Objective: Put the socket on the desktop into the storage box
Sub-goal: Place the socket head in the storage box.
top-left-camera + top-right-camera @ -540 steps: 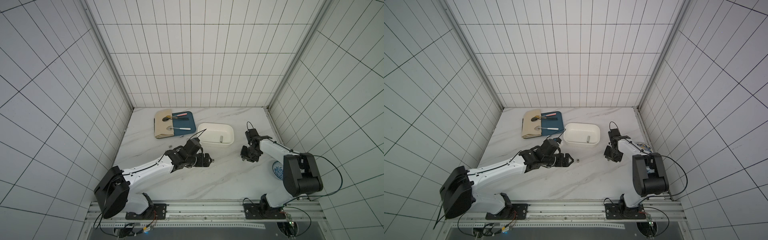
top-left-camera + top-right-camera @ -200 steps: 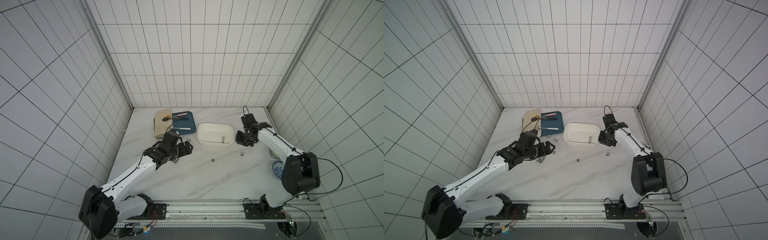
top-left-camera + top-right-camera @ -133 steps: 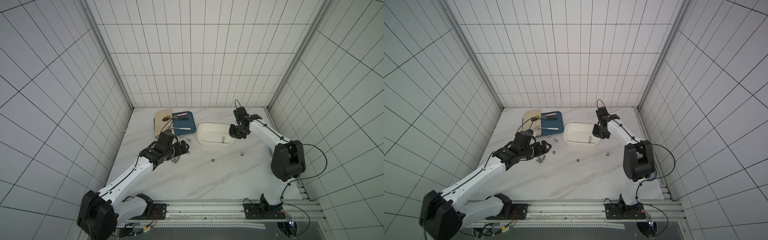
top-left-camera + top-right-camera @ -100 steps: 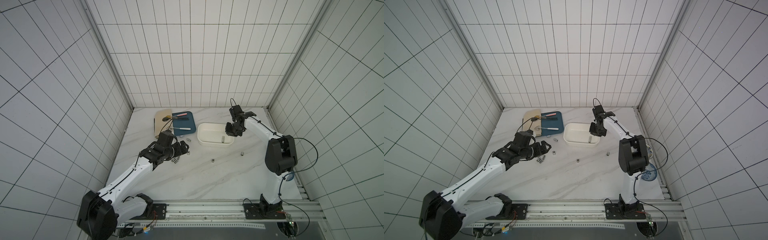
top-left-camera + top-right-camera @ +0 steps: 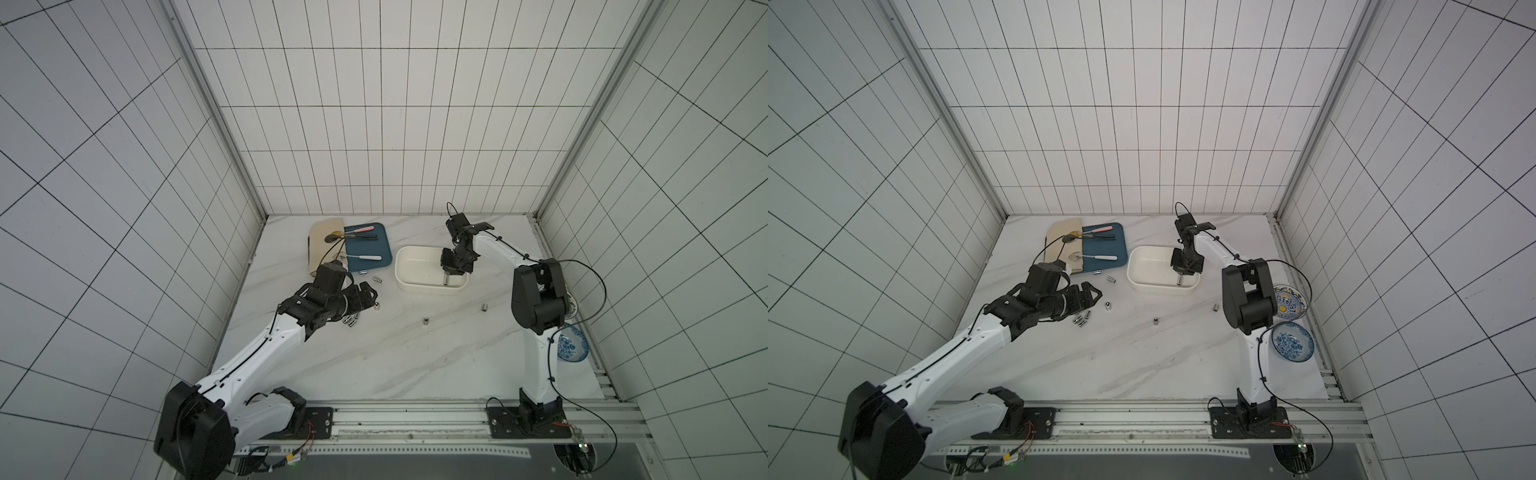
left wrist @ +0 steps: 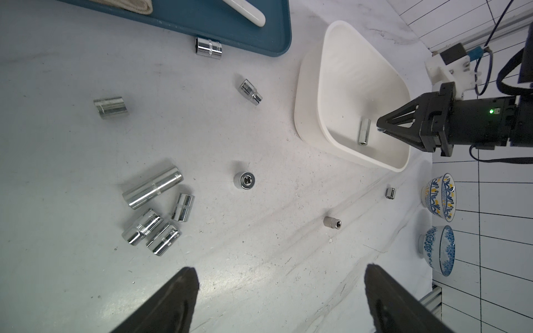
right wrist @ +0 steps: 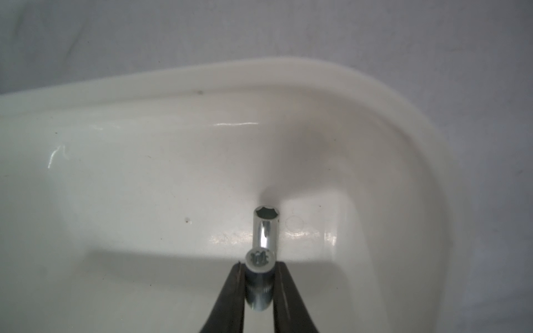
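Note:
The white storage box (image 5: 415, 286) stands mid-table in both top views. One silver socket (image 7: 266, 227) lies inside it. My right gripper (image 7: 259, 268) hangs over the box's right end, shut on a small silver socket (image 7: 258, 288) that points down at the box floor. My left gripper (image 6: 281, 276) is open and holds nothing. It hovers above the desktop left of the box, beside a cluster of sockets (image 6: 153, 213). Several more sockets lie scattered on the desktop, among them one standing on end (image 6: 244, 180) and two small ones (image 5: 425, 321) (image 5: 484, 307) in front of the box.
A dark-blue tray (image 5: 374, 247) with hand tools and a beige cloth (image 5: 324, 249) lie at the back left, with two sockets (image 5: 363, 272) along the tray's near edge. Two patterned bowls (image 5: 1289, 303) (image 5: 1292, 345) stand at the table's right edge behind my right arm.
My right gripper has carried its socket from the desktop right of the box to above the box's inside. My left arm drew back left earlier and has barely moved since.

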`<state>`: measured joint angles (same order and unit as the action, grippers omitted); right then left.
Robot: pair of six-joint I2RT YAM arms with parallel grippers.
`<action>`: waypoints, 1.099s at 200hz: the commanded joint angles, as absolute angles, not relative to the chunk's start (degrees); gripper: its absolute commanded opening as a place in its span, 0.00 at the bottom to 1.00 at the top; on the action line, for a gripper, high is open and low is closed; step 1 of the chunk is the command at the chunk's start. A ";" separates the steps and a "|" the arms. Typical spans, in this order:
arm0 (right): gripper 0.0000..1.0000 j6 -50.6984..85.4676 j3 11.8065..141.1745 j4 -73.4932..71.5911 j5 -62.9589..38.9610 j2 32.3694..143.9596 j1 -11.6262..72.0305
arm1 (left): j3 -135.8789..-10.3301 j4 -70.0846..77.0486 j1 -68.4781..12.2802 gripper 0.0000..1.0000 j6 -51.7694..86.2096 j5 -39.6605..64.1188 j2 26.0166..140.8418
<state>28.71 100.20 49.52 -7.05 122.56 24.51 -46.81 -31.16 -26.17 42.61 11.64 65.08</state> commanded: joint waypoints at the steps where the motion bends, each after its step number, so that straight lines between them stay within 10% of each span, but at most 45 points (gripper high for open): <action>1: 0.21 27.97 102.54 51.38 -7.60 124.39 25.22 | -46.27 -31.36 -25.92 0.93 41.90 11.99 64.86; 220: 0.36 28.04 100.24 51.17 -5.45 119.90 26.10 | -44.57 -29.49 -26.06 0.93 42.67 15.26 63.72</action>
